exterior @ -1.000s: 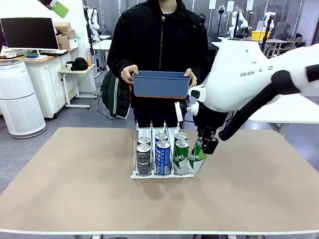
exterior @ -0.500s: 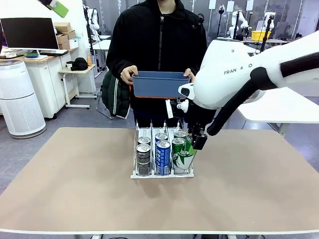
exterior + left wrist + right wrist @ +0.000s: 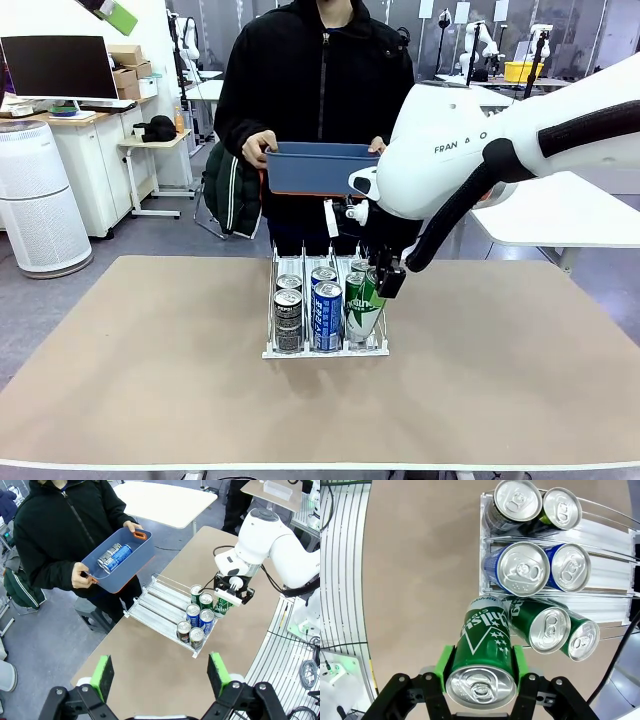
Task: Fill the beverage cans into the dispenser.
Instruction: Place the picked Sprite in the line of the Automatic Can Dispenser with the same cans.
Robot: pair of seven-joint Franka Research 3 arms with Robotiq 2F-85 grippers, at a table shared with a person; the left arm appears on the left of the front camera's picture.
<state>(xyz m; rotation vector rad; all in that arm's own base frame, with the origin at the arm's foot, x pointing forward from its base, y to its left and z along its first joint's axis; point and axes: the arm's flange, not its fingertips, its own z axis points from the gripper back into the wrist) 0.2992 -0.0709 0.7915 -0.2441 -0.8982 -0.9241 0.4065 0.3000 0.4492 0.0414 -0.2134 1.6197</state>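
Right gripper (image 3: 481,672) clenched on tilted green can (image 3: 485,640) at centre frame, base leaning into dispenser (image 3: 272,350) right-hand lane front, just beside two greens; left gripper (image 3: 160,675) released, well apart

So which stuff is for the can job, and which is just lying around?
For the job: green can in the right gripper; rack; cans in the rack; tub with more cans, held by the person.
Just lying about: air cleaner; monitor; black cap; cardboard boxes.
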